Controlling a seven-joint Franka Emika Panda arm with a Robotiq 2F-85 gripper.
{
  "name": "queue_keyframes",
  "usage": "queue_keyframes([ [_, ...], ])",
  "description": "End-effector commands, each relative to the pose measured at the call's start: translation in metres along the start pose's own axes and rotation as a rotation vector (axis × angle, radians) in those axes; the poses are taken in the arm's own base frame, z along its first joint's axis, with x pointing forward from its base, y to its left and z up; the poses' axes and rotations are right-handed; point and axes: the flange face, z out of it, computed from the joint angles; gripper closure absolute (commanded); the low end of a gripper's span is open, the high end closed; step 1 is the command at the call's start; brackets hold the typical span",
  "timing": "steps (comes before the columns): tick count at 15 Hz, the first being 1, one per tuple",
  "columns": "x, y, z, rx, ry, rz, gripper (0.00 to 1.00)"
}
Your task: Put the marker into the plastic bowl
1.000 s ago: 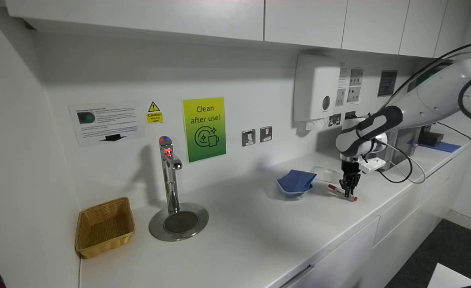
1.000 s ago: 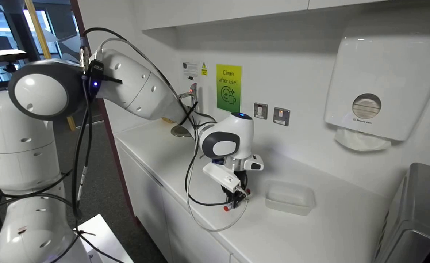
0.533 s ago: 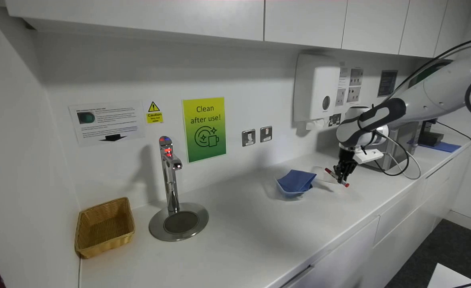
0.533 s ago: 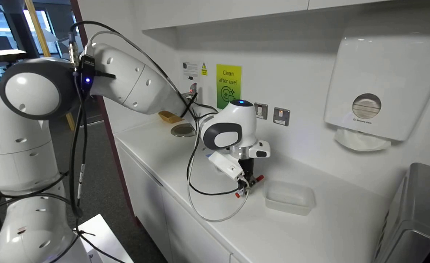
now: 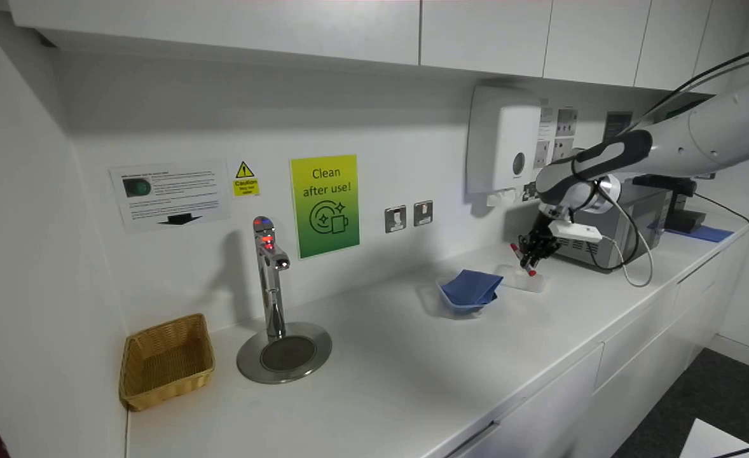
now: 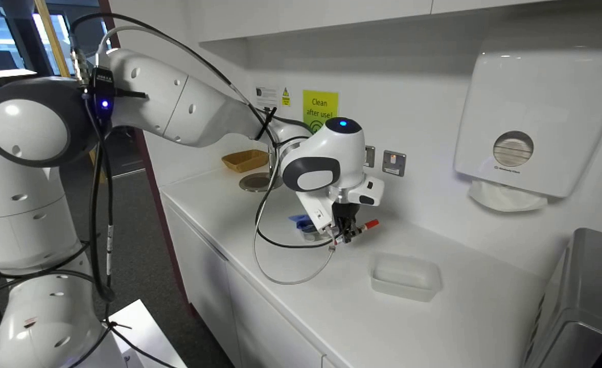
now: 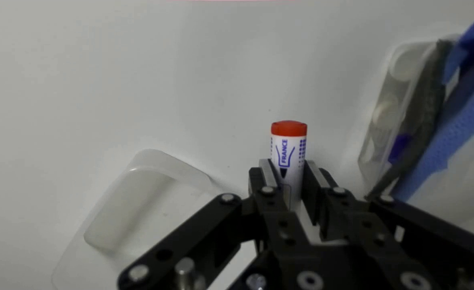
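Observation:
The marker (image 7: 288, 151) is white with red ends. My gripper (image 7: 288, 164) is shut on it and holds it tilted above the counter; in an exterior view its red end (image 6: 371, 224) sticks out beside the gripper (image 6: 349, 239). No solid blue bowl shows. An empty clear plastic bowl (image 6: 403, 291) stands on the counter near the gripper; it also shows in the wrist view (image 7: 152, 165), lower left. A second clear plastic bowl (image 5: 460, 310) holds folded blue cloth (image 5: 472, 287); in the wrist view it is at the right (image 7: 386, 108) with other items inside that I cannot make out.
A woven basket (image 5: 166, 362) and a tap (image 5: 269, 280) with a round drain stand at the far end of the counter. A grey appliance (image 6: 582, 296) stands at the opposite end. A paper towel dispenser (image 6: 541, 117) hangs on the wall. Cables loop below the wrist.
My gripper has risen from the counter with the marker in it and moved toward the wall. The wrist and the marker have tilted. The bowls have not moved.

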Motion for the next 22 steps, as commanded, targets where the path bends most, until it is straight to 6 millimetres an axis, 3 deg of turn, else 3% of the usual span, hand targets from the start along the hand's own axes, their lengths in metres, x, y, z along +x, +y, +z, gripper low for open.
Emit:
queue_keyframes([
  [1,0.021,0.005,-0.027,0.078,0.042,0.176,0.95],
  [6,0.051,0.031,-0.045,0.106,0.065,0.346,0.95],
  [14,0.086,0.082,-0.034,0.159,-0.020,0.484,0.95],
  [18,0.101,0.092,-0.026,0.183,-0.077,0.505,0.95],
  [22,0.108,0.088,-0.017,0.181,-0.145,0.519,0.95],
])
